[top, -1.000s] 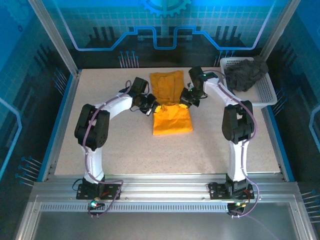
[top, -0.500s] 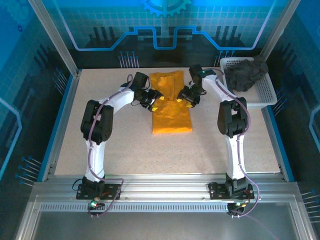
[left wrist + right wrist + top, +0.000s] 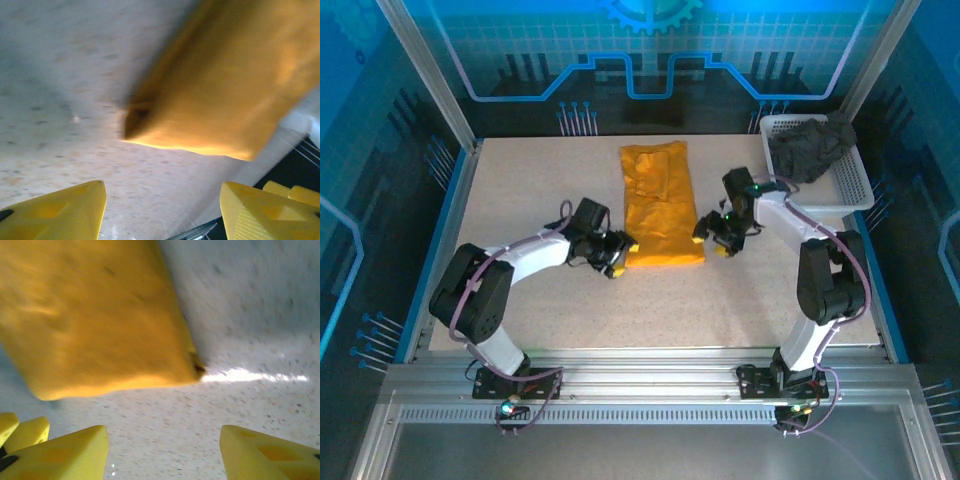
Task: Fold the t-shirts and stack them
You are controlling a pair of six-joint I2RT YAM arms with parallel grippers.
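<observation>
The orange-yellow t-shirt (image 3: pixel 660 205) lies mid-tabletop (image 3: pixel 570 310) as a narrow strip, its long axis running straight away from the arm bases. The near short edge is the end that matters. The left claw (image 3: pixel 617 258) sits just beside its left corner and the right claw (image 3: pixel 712 238) just beside its right corner, a little farther up that side. Both claws are spread apart and hold nothing, each facing inward at the cloth. Neither arm looks clearly nearer. I'd guess the near end gets lifted and carried along that axis. The charcoal t-shirt (image 3: pixel 810 148) waits bunched in the basket (image 3: pixel 850 185).

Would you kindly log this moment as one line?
orange t-shirt: folded strip | grey t-shirt: in basket | left gripper: open, empty | right gripper: open, empty
</observation>
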